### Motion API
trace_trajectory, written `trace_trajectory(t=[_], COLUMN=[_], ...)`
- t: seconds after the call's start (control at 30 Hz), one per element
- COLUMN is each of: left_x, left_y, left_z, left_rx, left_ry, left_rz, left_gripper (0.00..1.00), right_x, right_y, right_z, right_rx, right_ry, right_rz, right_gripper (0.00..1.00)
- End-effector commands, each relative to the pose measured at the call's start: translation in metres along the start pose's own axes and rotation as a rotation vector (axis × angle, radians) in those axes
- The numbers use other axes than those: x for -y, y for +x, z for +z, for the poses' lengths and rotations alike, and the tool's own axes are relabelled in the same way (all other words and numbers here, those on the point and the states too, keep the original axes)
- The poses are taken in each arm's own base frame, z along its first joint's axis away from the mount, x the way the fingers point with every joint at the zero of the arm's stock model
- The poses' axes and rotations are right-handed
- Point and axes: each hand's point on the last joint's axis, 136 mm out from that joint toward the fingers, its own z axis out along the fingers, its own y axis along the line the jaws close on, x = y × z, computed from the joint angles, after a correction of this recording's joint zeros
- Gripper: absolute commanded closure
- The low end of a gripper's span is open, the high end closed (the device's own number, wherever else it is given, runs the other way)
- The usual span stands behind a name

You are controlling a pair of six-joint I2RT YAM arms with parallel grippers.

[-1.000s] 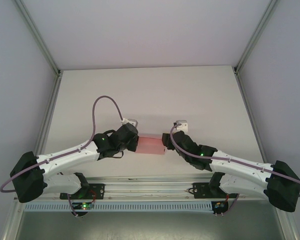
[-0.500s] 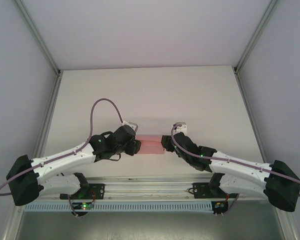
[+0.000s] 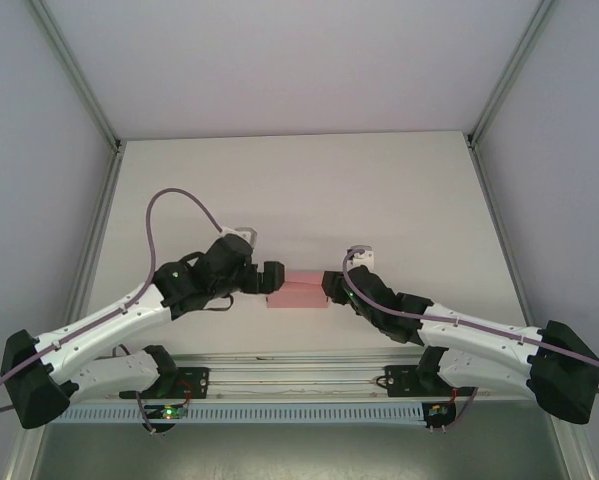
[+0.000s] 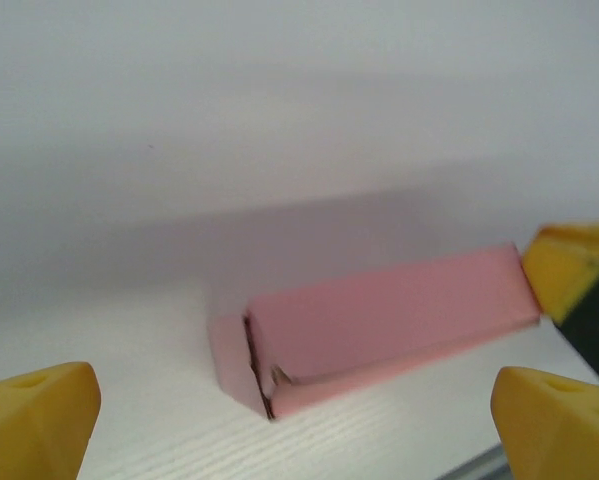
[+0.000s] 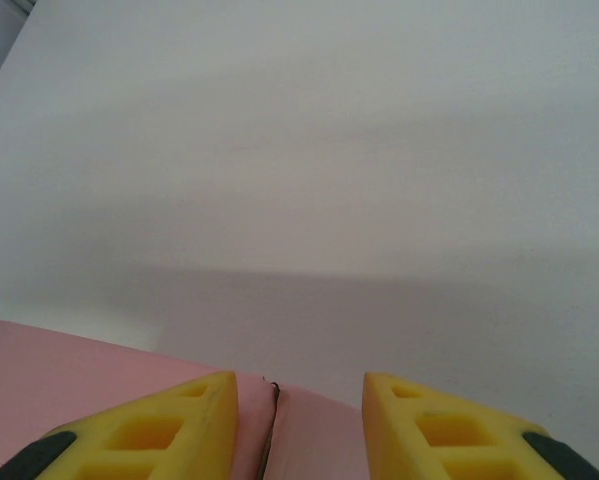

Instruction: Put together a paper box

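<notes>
The paper box (image 3: 297, 292) is lying flat on the white table (image 3: 299, 190) near its front edge, a small, long, low box of thin pink card, folded up, its left end flap (image 4: 231, 362) gaping slightly ajar

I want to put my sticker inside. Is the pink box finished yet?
Nearly. The paper box is already folded into a flat box shape. The right gripper rests at one end; the left gripper hangs open by the other. Left to do: that end's flap gapes, so it probably needs tucking in.
</notes>
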Motion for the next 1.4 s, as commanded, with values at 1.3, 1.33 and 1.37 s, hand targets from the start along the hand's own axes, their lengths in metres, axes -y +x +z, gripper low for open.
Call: trace_trajectory(t=[1.3,1.33,1.37], left_x=[-0.073,-0.074,-0.074], left_y=[0.089,0.091,0.092], left_z=[0.083,0.082,0.082], left_rx=[-0.190,-0.202,-0.213], left_ry=[0.070,0.058,0.052], left_rz=[-0.355,-0.346,-0.335], left_gripper=[0.87,0.87,0.87], right_x=[0.057,0.056,0.056], right_y=[0.074,0.075,0.075], right_z=[0.013,0.013,0.013], right_rx=[-0.223,-0.225,-0.226], right_ry=[0.131,0.129,0.127], right_rz=[-0.107,-0.111,-0.113], right_gripper=[0.65,0.65,0.65])
